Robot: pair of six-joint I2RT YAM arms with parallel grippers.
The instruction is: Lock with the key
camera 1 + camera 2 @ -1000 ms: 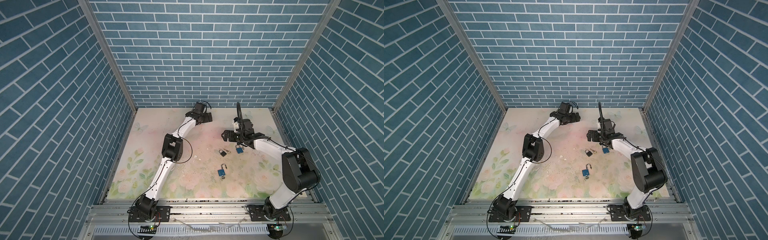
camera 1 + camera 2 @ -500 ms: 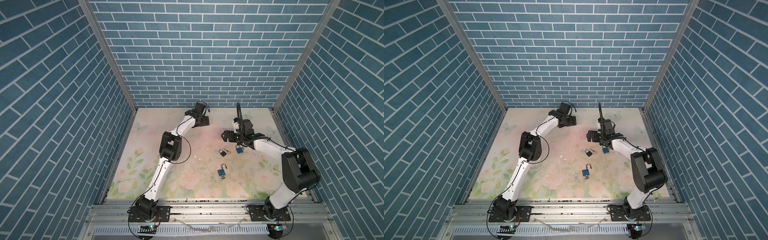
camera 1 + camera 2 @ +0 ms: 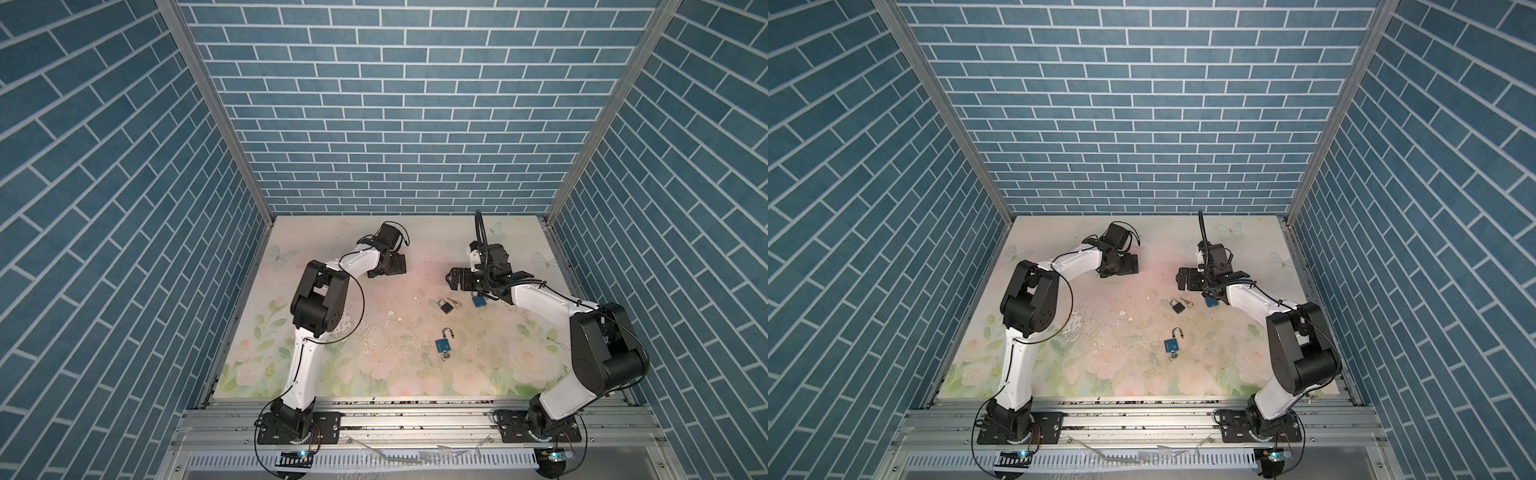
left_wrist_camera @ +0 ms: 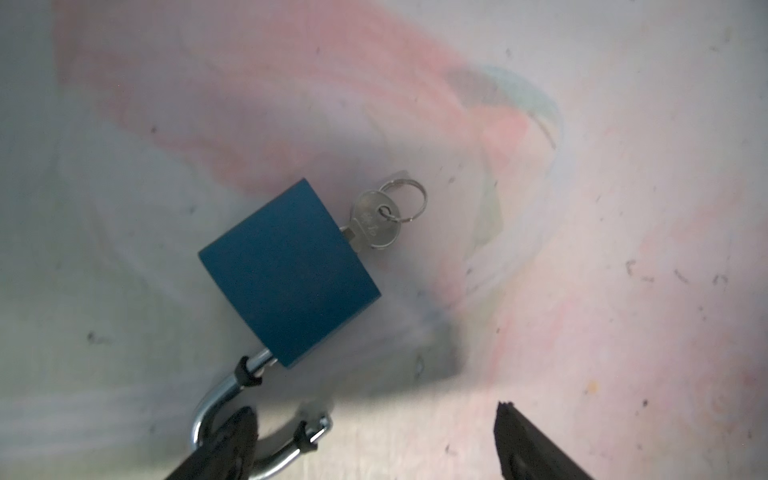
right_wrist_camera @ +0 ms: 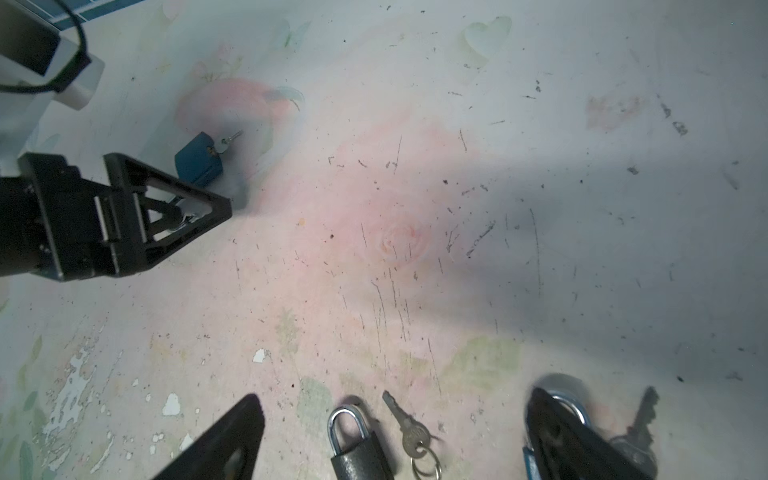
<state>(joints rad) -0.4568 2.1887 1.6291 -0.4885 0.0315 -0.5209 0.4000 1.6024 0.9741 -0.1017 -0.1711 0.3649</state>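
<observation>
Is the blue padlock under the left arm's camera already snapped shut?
No: the blue padlock has its shackle swung open, free end outside the body.

A scuffed floral tabletop (image 3: 332,365) carries a black padlock (image 3: 446,307) just beside a loose key (image 3: 454,302), a front blue padlock (image 3: 443,344), a half-hidden blue padlock (image 3: 478,300) and a far blue padlock (image 4: 289,274).

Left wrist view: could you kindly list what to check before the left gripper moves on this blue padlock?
1. Key seated in the blue padlock: ok.
2. Shackle closed: not ok, its free end is out of the body.
3. Left gripper open: ok.
4. Left gripper clear of the shackle: cannot tell, one finger overlaps it.
5. Right gripper open and holding nothing: ok.
</observation>
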